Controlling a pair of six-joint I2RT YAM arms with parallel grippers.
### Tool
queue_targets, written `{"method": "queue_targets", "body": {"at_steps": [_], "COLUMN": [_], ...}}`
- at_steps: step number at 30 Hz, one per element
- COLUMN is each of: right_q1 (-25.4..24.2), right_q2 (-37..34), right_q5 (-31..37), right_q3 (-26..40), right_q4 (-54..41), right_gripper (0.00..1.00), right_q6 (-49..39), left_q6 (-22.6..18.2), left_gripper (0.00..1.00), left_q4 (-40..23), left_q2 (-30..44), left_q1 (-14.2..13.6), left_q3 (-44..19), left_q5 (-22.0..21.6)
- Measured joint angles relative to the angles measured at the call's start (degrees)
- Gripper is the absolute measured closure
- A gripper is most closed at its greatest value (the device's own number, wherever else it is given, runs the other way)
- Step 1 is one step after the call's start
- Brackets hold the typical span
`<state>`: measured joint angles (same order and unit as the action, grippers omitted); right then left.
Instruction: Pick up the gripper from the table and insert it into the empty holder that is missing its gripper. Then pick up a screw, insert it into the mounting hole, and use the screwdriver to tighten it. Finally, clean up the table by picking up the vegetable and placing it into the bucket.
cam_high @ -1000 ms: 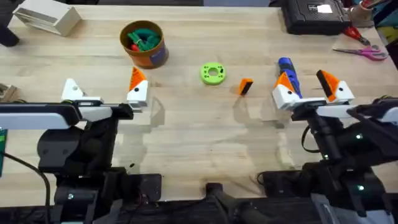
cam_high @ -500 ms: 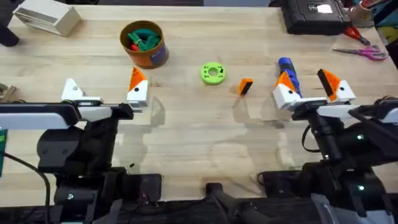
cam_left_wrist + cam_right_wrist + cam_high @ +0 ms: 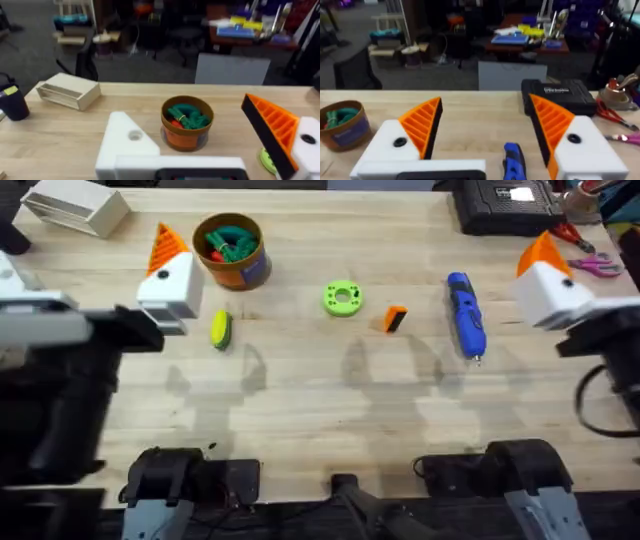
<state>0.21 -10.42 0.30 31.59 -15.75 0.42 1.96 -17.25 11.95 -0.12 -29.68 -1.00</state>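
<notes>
Both arms have risen toward the overhead camera since the earlier frame, and they now loom large at the table's two sides, uncovering the vegetable (image 3: 220, 330) and the whole screwdriver (image 3: 465, 315).

No brand name or writing can be read anywhere; the bucket (image 3: 231, 250) carries a bluish label patch on its side, too blurred to make out.

From the left, the left gripper (image 3: 210, 145) has its fingers spread apart with nothing between them. One finger is a bare white holder (image 3: 127, 145) with an open mounting hole; the other wears an orange ribbed tip. In the left wrist view the bucket, holding green and red toys, sits on the table beyond the gap between these fingers, and a cream open box (image 3: 67, 91) lies farther off beyond the bare holder. In the overhead view the vegetable lies just beside the tipped finger, below the bucket.

Further right, well apart from both grippers, a green ring (image 3: 342, 298) and the loose orange gripper (image 3: 395, 319) lie near each other on bare wood. The screwdriver lies tip toward the arms' bases.

The right gripper (image 3: 485, 135) is likewise open and empty, both fingers tipped in orange; the screwdriver shows between them. Beyond it lie a black case (image 3: 559, 95) and pink-handled scissors (image 3: 585, 264).
</notes>
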Motion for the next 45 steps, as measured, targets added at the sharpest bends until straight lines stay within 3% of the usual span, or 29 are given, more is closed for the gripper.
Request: {"method": "queue_targets", "body": {"at_steps": [9, 17, 27, 45], "right_q1": [0.0, 0.0, 0.0, 0.0], "right_q2": [-23.1, -41.5, -51.4, -53.2], "right_q5": [-0.2, -0.2, -0.2, -0.2], "right_q3": [24.2, 37.0, 39.7, 39.7], "right_q4": [-24.6, -42.7, -52.9, -53.1], "right_gripper": [0.011, 0.011, 0.010, 0.011], "right_q6": [0.0, 0.0, 0.0, 0.0], "left_q6": [0.0, 0.2, 0.3, 0.2], "left_gripper": [0.015, 0.015, 0.016, 0.015], "left_q4": [-22.2, -36.3, -45.2, -45.1], "left_q2": [20.8, 35.9, 46.5, 50.7], "left_q1": [0.0, 0.0, 0.0, 0.0], "left_q3": [-20.5, -32.8, -36.1, -36.1], "left_q5": [-0.3, -0.3, -0.1, -0.1]}}
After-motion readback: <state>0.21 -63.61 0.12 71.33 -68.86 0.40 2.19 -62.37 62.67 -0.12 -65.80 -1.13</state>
